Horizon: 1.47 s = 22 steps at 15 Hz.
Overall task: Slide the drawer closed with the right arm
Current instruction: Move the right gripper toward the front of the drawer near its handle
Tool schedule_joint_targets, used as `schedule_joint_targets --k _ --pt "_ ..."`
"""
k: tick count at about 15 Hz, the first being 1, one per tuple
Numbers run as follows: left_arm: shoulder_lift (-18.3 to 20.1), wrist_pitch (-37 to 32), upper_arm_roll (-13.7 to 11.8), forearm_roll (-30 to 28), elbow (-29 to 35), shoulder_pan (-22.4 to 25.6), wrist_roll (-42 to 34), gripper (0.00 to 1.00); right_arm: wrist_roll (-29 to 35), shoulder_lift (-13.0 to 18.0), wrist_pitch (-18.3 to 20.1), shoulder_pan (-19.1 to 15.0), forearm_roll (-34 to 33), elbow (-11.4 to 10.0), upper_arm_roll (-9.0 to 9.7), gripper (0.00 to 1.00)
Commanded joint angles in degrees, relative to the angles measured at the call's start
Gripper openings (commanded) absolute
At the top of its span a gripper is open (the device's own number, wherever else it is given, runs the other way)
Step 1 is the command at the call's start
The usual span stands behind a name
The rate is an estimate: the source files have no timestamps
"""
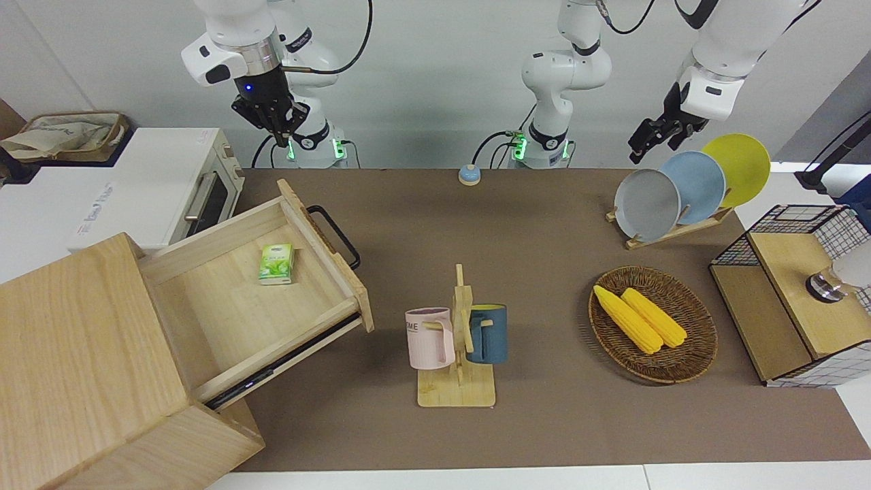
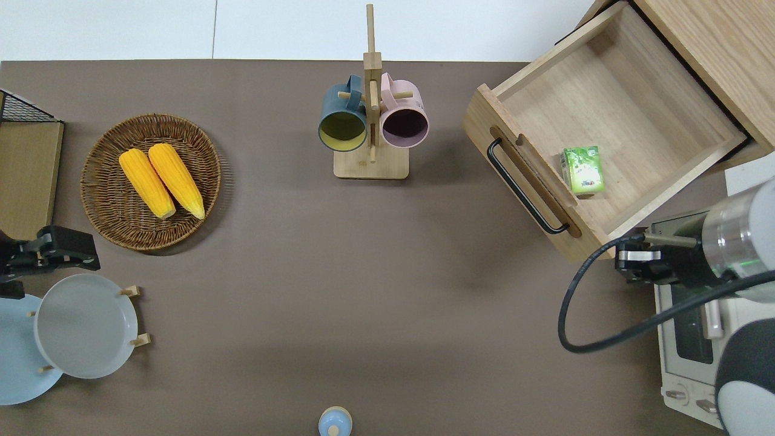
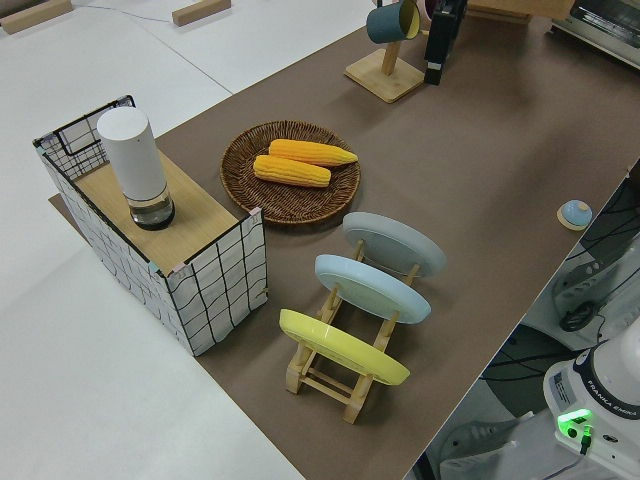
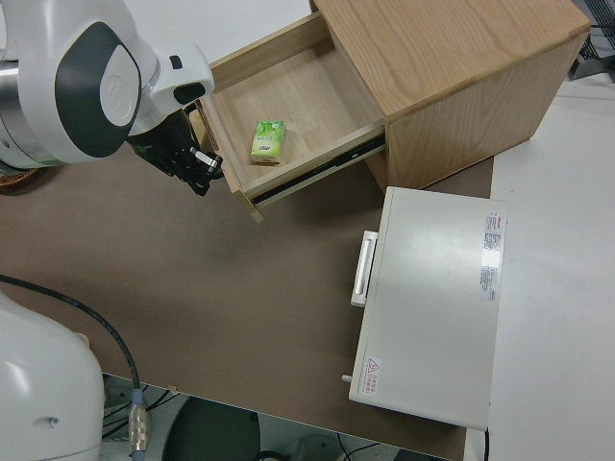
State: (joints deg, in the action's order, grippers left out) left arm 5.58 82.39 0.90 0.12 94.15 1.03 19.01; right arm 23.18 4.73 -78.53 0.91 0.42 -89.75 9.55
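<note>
Two arms are at the brown table point(image 2: 363, 272), and all clock spots here are read looking straight down, with the robots at 6 o'clock. A small blue knob point(image 2: 335, 422) sits at 6 o'clock, closest to the robots. At about 8 o'clock some plates point(image 2: 85, 325) lean in a wooden rack, and the left gripper point(image 2: 60, 248) is parked. At 4 o'clock there is a white oven point(image 2: 690, 339).

The right gripper point(image 2: 629, 266) hangs in the air at about 3 o'clock. It is over the bare table, just beside the closest corner of the drawer point(image 2: 611, 109), not touching it. The left hand is spread and the right one is pressed together.

The drawer is at 2 o'clock. It sticks far out of the big wooden cabinet point(image 2: 720, 54), wide open. Its black handle point(image 2: 524, 188) faces about 8 o'clock. A little green box point(image 2: 582, 170) lies inside, close to the front board.

At 10 o'clock a basket point(image 2: 97, 151) holds two yellow corn cobs point(image 2: 162, 180). At 12 o'clock a mug stand point(image 2: 370, 163) holds a blue mug and a pink mug.
</note>
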Motion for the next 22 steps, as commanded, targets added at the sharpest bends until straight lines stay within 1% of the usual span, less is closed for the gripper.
schedule_joint_targets --k 1,2,3,5,6,8,9,11,12,13,15,16,17,19,20,21,22 --pt "0.5 -0.1 -0.3 -0.2 0.0 -0.2 -0.6 0.99 6.0 5.5 -1.4 0.6 3.9 -7.1 -0.06 0.000" --pt "0.5 -0.1 -0.3 -0.2 0.0 -0.2 -0.6 0.99 8.2 6.1 -2.1 0.6 5.3 -8.1 -0.06 0.000" --pt "0.5 -0.1 -0.3 -0.2 0.0 -0.2 -0.6 0.99 10.6 7.0 -3.8 1.1 6.5 -9.6 -0.06 0.000" --pt "0.5 -0.1 -0.3 -0.2 0.0 -0.2 -0.6 0.99 15.1 8.4 -8.3 2.8 7.0 -13.6 0.11 0.000" --pt "0.5 -0.1 -0.3 -0.2 0.0 -0.2 -0.6 0.99 16.7 8.9 -9.8 3.4 7.1 -15.3 0.64 0.000" --pt "0.5 -0.1 -0.3 -0.2 0.0 -0.2 -0.6 0.99 19.7 9.2 -11.5 3.7 7.1 -17.3 2.04 0.000" --pt "0.5 -0.1 -0.2 -0.2 0.0 -0.2 -0.6 0.99 22.0 9.2 -12.8 4.6 7.1 -18.0 2.31 0.000" --pt "0.5 -0.1 -0.3 -0.2 0.0 -0.2 -0.6 0.99 27.4 9.7 -16.5 5.9 7.1 -20.4 2.66 0.000" --pt "0.5 -0.1 -0.3 -0.2 0.0 -0.2 -0.6 0.99 28.8 9.8 -18.0 6.3 7.1 -21.3 3.27 0.000" --pt "0.5 -0.1 -0.3 -0.2 0.0 -0.2 -0.6 0.99 30.5 9.8 -19.5 6.4 7.1 -22.1 3.89 0.000" --pt "0.6 -0.1 -0.3 -0.2 0.0 -0.2 -0.6 0.99 35.4 9.4 -23.9 6.7 7.1 -23.8 5.29 0.000" --pt "0.5 -0.1 -0.3 -0.2 0.0 -0.2 -0.6 0.99 37.7 9.2 -25.8 7.3 7.1 -24.6 5.48 0.000" --pt "0.5 -0.1 -0.3 -0.2 0.0 -0.2 -0.6 0.99 39.1 9.0 -26.8 7.6 7.1 -25.0 5.56 0.000" --pt "0.5 -0.1 -0.3 -0.2 0.0 -0.2 -0.6 0.99 42.0 8.2 -27.6 8.0 7.0 -25.1 5.57 0.000" --pt "0.5 -0.1 -0.3 -0.2 0.0 -0.2 -0.6 0.99 44.1 7.6 -29.3 8.6 7.0 -25.2 5.57 0.000" --pt "0.5 -0.1 -0.3 -0.2 0.0 -0.2 -0.6 0.99 44.8 6.9 -30.8 8.7 6.7 -25.2 5.57 0.000" --pt "0.5 -0.1 -0.3 -0.2 0.0 -0.2 -0.6 0.99 45.1 6.0 -31.5 8.9 6.3 -25.1 5.57 0.000"
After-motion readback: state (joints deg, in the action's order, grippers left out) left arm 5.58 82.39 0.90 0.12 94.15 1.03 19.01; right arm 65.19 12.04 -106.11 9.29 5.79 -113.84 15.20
